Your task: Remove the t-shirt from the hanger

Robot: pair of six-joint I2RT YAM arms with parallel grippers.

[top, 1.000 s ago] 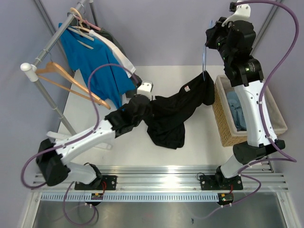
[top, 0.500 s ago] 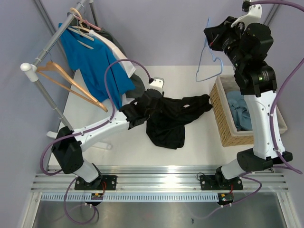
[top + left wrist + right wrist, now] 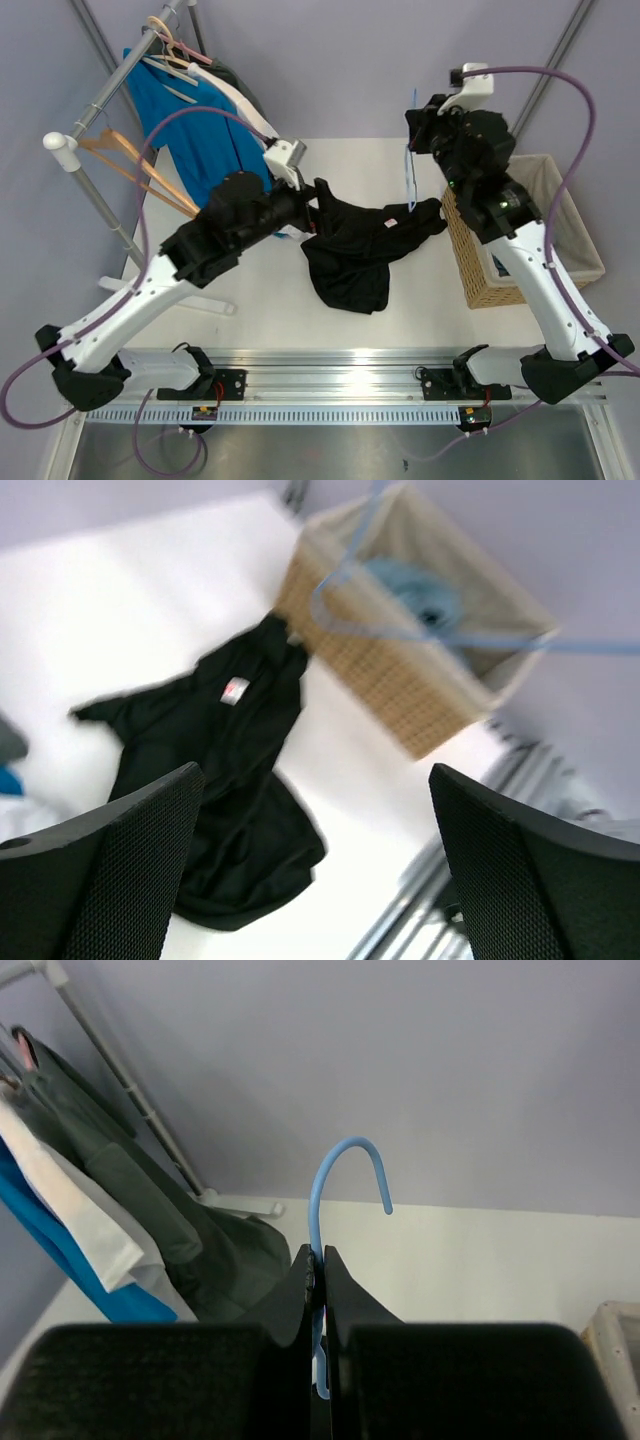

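On the counter (image 3: pixel 250 330), between the two arms, you have the black t-shirt (image 3: pixel 360 250) lying in a crumpled spread. Its collar end reaches toward the wicker basket (image 3: pixel 466 262), and the neck label faces up. The blue hanger (image 3: pixel 346 1174) is up in the air, pinched at its neck by the right gripper (image 3: pixel 319 1263), whose jaws are clamped together on the wire. From the left wrist view, the hanger looks bare and apart from the cloth. In the top view, though, its lower end sits just beside the shirt's collar end, so you cannot be fully sure of the gap there.

Your left gripper (image 3: pixel 312 198) hangs over the shirt's far left edge with its jaws wide apart and nothing between them.

Judged from this, the main job is not done yet, since the shirt is off and lying crumpled while the hanger is held separately. What is left is to take hold of the shirt and work the hanger into it.
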